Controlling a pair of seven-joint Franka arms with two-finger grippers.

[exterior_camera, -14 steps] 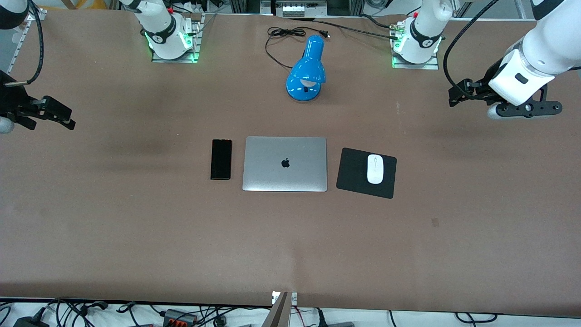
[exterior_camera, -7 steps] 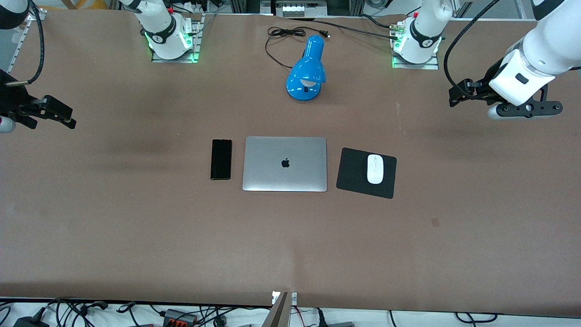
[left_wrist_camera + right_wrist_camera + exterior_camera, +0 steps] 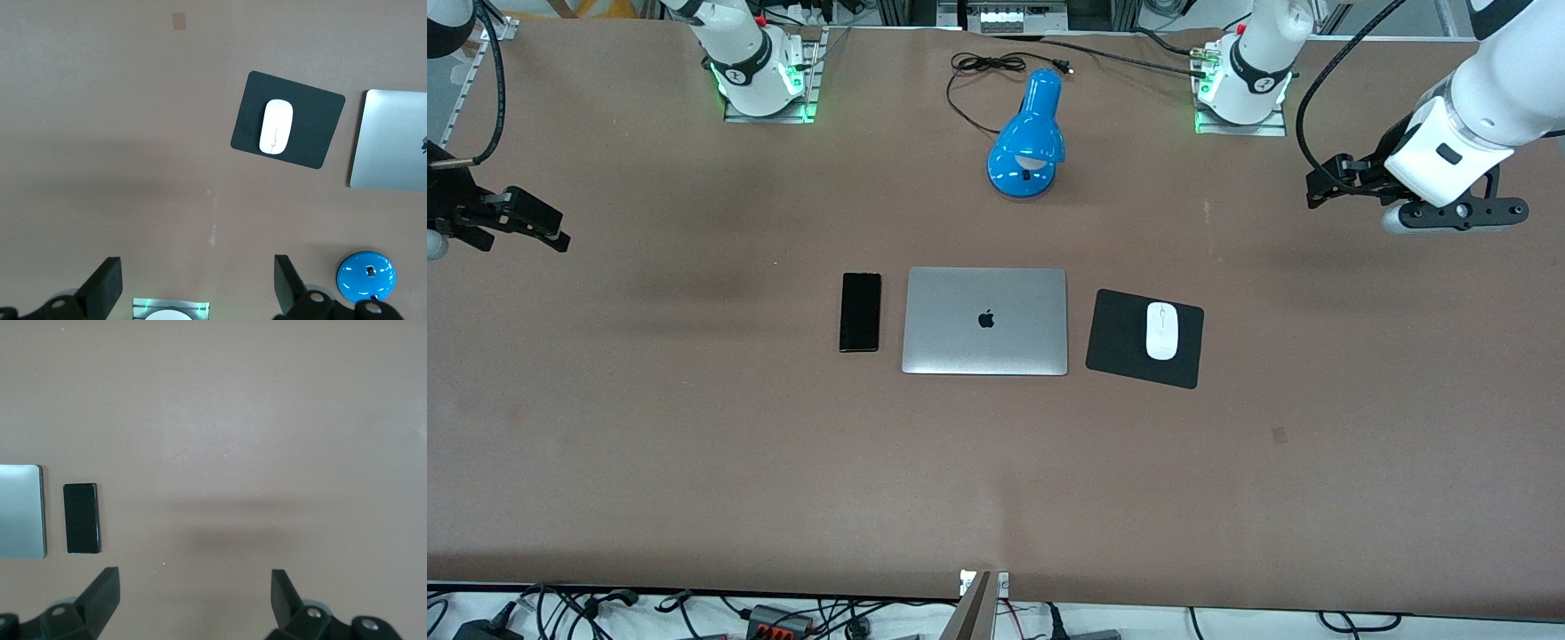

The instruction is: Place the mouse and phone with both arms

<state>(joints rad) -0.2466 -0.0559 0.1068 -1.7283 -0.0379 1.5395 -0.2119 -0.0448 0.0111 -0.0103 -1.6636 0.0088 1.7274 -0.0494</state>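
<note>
Front view: mouse is seen on the black pad, beside the laptop toward the left arm's end; phone lies toward the right arm's end, long axis running base-to-camera. Left gripper and right gripper are held spread wide and empty, each over bare table at its own end.

Black Apple logo on laptop lid.

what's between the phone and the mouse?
The closed silver laptop, beside the phone, then the near edge of the black mouse pad on which the mouse lies. The front view shows it.
</note>
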